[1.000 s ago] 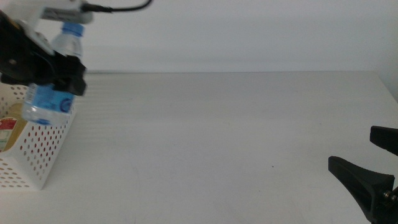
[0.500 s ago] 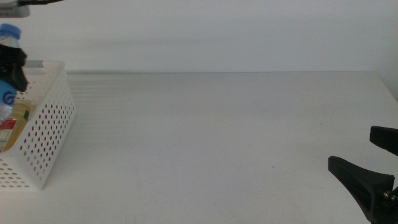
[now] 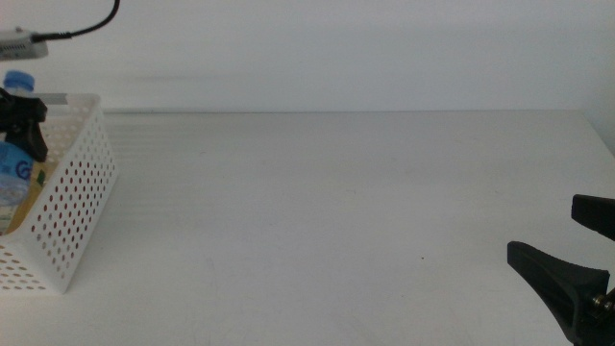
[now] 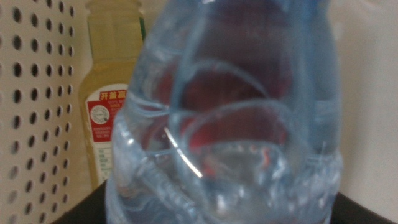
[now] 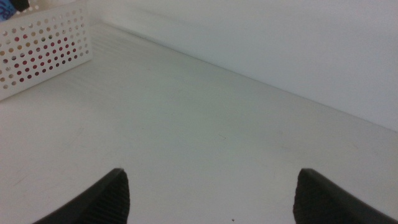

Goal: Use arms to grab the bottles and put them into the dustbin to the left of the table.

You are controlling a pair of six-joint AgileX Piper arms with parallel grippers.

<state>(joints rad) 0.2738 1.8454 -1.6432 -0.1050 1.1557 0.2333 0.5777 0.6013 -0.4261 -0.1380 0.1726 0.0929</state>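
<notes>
My left gripper (image 3: 23,123) is at the far left, shut on the small blue-capped water bottle (image 3: 13,173), which it holds upright inside the top of the white perforated dustbin (image 3: 72,207). In the left wrist view the clear water bottle (image 4: 230,124) fills the picture. The yellow juice bottle (image 4: 109,93) stands behind it against the dustbin wall (image 4: 31,93). Something red shows through the water bottle; I cannot tell what it is. My right gripper (image 3: 581,264) waits open at the bottom right, with nothing between its fingers (image 5: 115,193).
The white table (image 3: 336,211) stretches between the dustbin and the right gripper. From the right wrist view the dustbin (image 5: 43,43) sits far off at the table's other end. A black cable (image 3: 86,24) arcs above the left arm.
The left gripper carried the water bottle leftward from the dustbin's far right corner to over the dustbin, then dropped slightly into it. The right gripper has not moved.
</notes>
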